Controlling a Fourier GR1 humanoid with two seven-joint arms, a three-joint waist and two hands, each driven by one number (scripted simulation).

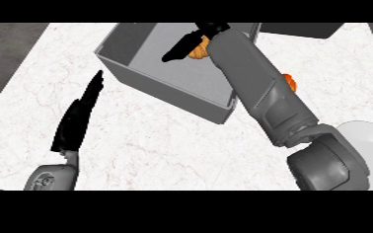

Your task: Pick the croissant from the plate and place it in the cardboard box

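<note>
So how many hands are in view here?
2. The left hand is open at the lower left, over the counter. The right hand is over the box, curled round the croissant.

One grey open-topped box (pixel 138 81), one golden-brown croissant (pixel 198 49), one small orange round item (pixel 290 82) beside the right forearm, one white round plate (pixel 358 131), two black hands, left (pixel 79 116) and right (pixel 191 41).
</note>
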